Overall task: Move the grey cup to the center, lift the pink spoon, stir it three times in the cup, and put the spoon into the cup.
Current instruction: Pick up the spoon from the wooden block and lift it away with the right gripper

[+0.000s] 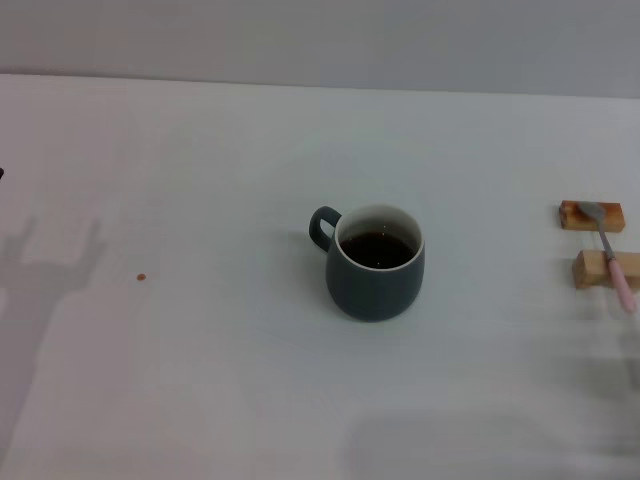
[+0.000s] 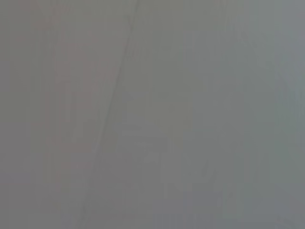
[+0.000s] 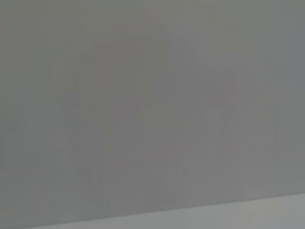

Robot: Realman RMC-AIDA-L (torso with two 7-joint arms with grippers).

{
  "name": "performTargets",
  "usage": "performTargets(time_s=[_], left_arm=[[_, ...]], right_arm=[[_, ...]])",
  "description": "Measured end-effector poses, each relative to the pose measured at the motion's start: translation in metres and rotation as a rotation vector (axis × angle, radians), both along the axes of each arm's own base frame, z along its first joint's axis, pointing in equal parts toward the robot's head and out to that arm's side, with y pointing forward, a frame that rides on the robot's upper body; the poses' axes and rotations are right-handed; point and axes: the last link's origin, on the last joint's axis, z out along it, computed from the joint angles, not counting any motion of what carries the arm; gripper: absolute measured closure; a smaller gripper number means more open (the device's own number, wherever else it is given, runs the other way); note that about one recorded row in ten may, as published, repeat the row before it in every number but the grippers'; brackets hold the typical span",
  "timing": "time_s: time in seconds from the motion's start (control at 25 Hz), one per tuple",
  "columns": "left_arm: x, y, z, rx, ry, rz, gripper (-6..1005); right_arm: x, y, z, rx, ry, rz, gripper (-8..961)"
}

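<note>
Slate-grey cup [image 1: 375, 262] with dark liquid sits mid-tabletop [image 1: 200, 360], handle toward ten o'clock, while the pink spoon [image 1: 611, 252] lies across two wooden blocks [image 1: 592, 215] at three o'clock; neither gripper's fingers appear.

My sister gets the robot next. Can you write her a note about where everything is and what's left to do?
Hands: neither the left nor the right hand shows in any view.
Things: the grey cup, with dark liquid in it, stands mid-table, handle toward the robot's left. The pink spoon lies across two wooden blocks at the right edge.
Done: cup looks centred.
Left: lift the spoon, stir three times, put it into the cup.
</note>
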Motion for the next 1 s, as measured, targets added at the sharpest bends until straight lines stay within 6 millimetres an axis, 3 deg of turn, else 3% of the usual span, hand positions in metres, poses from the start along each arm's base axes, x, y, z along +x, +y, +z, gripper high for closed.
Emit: performTargets(time_s=[1.0], left_arm=[[0.003,-0.001,-0.003,-0.015,0.004,-0.018,153]], right_arm=[[0.002,0.012,-0.01,-0.075,0.047,-0.031,451]])
